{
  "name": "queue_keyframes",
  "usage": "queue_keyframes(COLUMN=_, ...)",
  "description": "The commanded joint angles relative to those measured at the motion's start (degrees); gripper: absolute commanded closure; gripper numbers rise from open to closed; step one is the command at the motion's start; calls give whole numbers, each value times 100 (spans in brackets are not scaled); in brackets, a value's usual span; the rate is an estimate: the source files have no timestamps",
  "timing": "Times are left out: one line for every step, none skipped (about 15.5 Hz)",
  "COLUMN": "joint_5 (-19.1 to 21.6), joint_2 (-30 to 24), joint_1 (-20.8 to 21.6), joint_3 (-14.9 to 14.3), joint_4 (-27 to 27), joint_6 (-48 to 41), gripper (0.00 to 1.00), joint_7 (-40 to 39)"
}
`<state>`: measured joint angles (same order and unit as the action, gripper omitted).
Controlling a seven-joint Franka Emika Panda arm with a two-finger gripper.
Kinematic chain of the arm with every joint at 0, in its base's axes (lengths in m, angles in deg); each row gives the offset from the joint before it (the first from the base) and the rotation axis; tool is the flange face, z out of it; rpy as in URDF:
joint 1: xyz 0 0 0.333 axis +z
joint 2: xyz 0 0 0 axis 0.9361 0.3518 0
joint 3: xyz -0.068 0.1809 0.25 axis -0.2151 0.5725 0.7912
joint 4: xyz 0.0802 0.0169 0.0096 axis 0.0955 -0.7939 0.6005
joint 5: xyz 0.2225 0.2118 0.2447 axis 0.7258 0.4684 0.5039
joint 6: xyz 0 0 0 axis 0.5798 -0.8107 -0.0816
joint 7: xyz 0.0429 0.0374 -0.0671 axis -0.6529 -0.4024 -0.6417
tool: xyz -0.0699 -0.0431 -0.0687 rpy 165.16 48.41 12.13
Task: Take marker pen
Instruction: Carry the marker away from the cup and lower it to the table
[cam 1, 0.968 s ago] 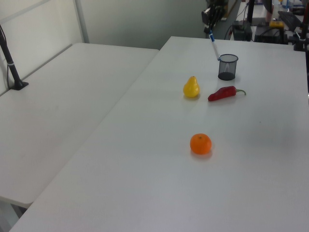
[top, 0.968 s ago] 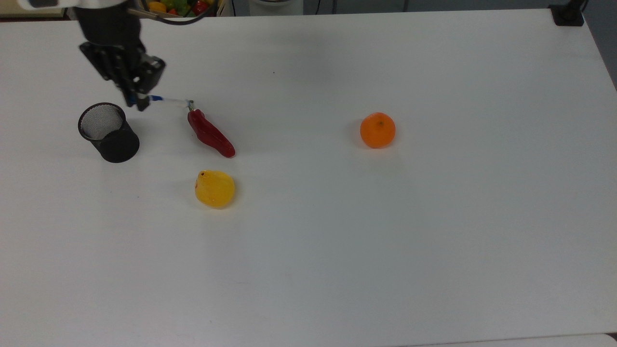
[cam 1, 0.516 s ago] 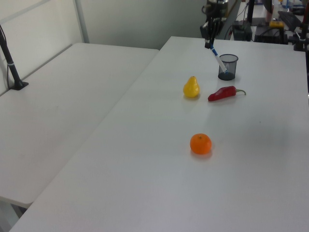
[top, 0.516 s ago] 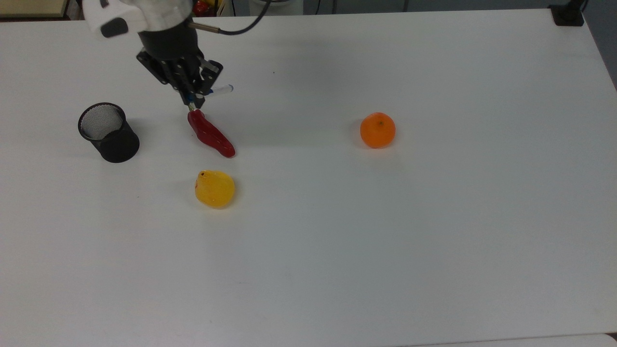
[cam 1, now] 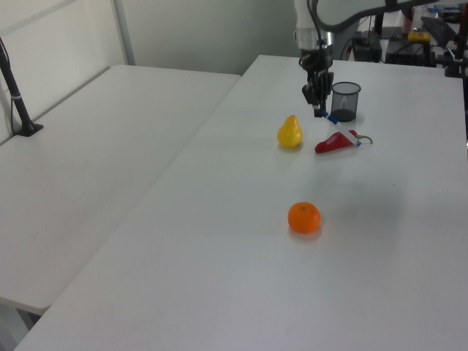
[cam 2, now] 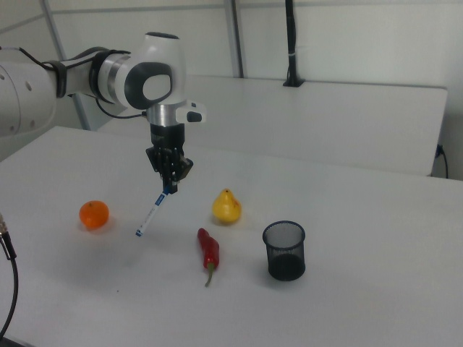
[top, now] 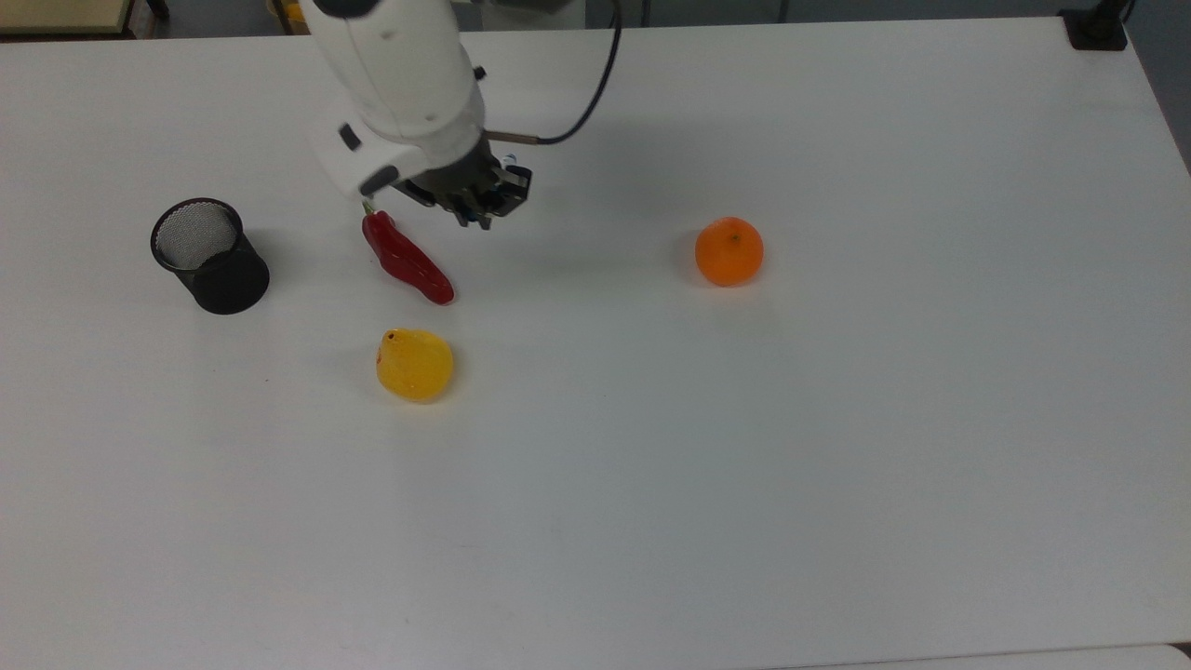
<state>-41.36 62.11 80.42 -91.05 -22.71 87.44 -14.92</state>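
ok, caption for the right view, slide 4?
Panda claw holds the marker pen by its blue cap, slanting above the table, between orange and pear.

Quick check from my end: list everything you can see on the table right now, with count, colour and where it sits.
marker pen: one, white barrel with blue cap, held off the table, hanging tilted from the gripper
chilli pepper: one, red, just below the gripper in the top view
pear: one, yellow, below the chilli in the top view
orange: one, orange, alone toward the top view's right
mesh cup: one, black, at the top view's left
table: one, white
gripper: one, black, shut on the marker's cap end
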Motion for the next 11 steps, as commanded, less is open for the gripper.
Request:
queue_keyframes(joint_5=-36, joint_2=125, joint_1=50, joint_3=110, joint_4=-132, joint_6=-126, gripper=100, joint_7=-154)
queue_keyframes(joint_5=-54, joint_2=213, joint_1=50, joint_3=171, joint_4=-132, joint_6=-117, gripper=100, joint_7=-145)
queue_keyframes(joint_5=-124, joint_2=257, joint_1=50, joint_3=224, joint_4=-141, joint_6=-82, gripper=100, joint_7=-136)
queue_keyframes(joint_5=-203, joint_2=336, joint_1=50, joint_3=285, joint_4=-132, joint_6=-65, gripper=100, joint_7=-136)
queue_keyframes(joint_5=-317, joint_2=397, joint_1=59, joint_3=347, joint_4=-141, joint_6=-64, gripper=100, joint_7=-127)
queue_keyframes(joint_5=-457, joint_2=433, joint_1=59, joint_3=426, joint_4=-141, joint_6=-56, gripper=100, joint_7=-127)
queue_keyframes(joint_5=-658, joint_2=520, joint_1=68, joint_3=548, joint_4=-141, joint_6=-38, gripper=100, joint_7=-119)
queue_keyframes(joint_5=-704, joint_2=547, joint_1=68, joint_3=584, joint_4=-141, joint_6=-38, gripper=100, joint_7=-110)
queue_keyframes(joint_5=-713, joint_2=574, joint_1=68, joint_3=593, joint_4=-141, joint_6=-38, gripper=100, joint_7=-110)
queue_keyframes(joint_5=-713, joint_2=626, joint_1=68, joint_3=594, joint_4=-141, joint_6=-38, gripper=100, joint_7=-110)
queue_keyframes(joint_5=-731, joint_2=653, joint_1=85, joint_3=594, joint_4=-141, joint_6=-29, gripper=100, joint_7=-110)
